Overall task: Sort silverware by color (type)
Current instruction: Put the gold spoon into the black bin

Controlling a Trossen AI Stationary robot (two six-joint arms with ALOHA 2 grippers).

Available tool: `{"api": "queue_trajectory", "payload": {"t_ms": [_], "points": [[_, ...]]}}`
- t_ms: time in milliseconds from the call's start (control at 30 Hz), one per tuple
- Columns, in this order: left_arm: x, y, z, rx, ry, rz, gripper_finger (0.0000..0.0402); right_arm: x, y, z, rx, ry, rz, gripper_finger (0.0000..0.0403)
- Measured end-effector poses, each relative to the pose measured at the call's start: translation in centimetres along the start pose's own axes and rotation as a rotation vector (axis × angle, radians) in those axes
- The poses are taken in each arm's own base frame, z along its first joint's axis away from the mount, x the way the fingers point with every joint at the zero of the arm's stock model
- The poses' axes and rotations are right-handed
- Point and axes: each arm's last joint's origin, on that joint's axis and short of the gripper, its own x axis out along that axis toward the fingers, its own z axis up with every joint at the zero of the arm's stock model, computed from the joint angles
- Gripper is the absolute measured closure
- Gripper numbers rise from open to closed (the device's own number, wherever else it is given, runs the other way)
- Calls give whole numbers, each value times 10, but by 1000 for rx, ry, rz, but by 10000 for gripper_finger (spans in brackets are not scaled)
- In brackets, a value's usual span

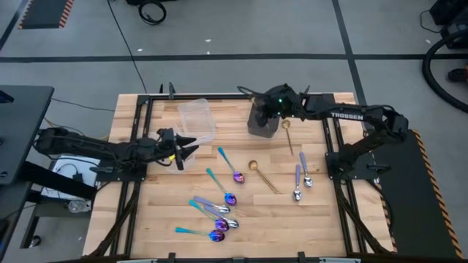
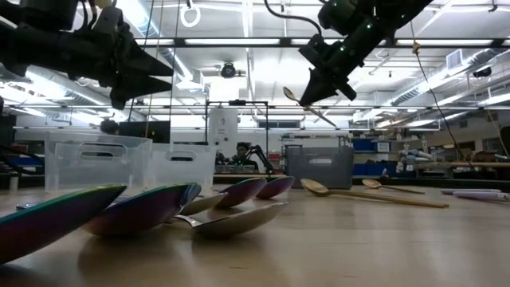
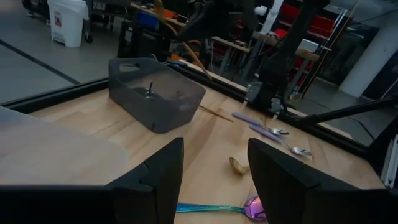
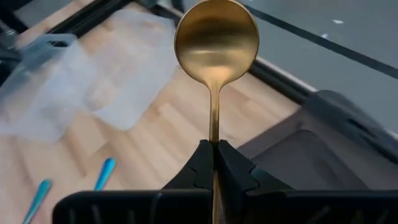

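Observation:
My right gripper (image 1: 265, 109) is shut on a gold spoon (image 4: 216, 40) and hangs over the dark grey box (image 1: 263, 123) at the far middle. It shows high up in the low view (image 2: 319, 86). My left gripper (image 1: 183, 152) is open and empty, in the air at the left beside the clear tubs (image 1: 196, 120). On the table lie two more gold spoons (image 1: 288, 135) (image 1: 262, 175), four lilac-handled spoons (image 1: 301, 179) and several teal-handled spoons (image 1: 218, 208). My right gripper pinches the gold spoon's thin handle (image 4: 214, 130) between its two fingertips (image 4: 233, 168). The spoon runs across the fingers and its bowl (image 4: 216, 40) sticks out to one side. The spoon is lifted clear and tilted in the air (image 2: 303, 102), above the dark grey box.
The clear tubs stand at the far left of the board, the dark grey box (image 3: 155, 93) right of them. A teal-handled spoon (image 3: 217, 208) lies just ahead of my left gripper's fingers. The wooden board has bare room at its near right.

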Motion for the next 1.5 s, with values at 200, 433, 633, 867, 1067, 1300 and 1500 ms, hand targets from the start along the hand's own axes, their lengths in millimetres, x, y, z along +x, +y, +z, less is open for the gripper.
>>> {"api": "queue_trajectory", "payload": {"t_ms": [200,433,633,867,1067,1300,1500], "points": [[1,0,0,-2,-5,-2,214,2,-16,5,33,-20,-69,392],[1,-1,3,-11,-28,-11,214,7,-25,7,57,-33,-137,392],[1,-1,3,-11,-36,-12,214,27,-24,9,51,82,-206,392],[1,-1,3,-3,-36,-12,214,52,-20,17,41,192,-291,392],[1,-1,3,-2,-32,-10,214,67,-24,18,85,269,-333,392],[1,-1,2,7,-27,-8,214,88,-36,6,152,356,-381,392],[1,-1,2,11,-27,-9,214,104,-51,-4,207,435,-368,391]]}}
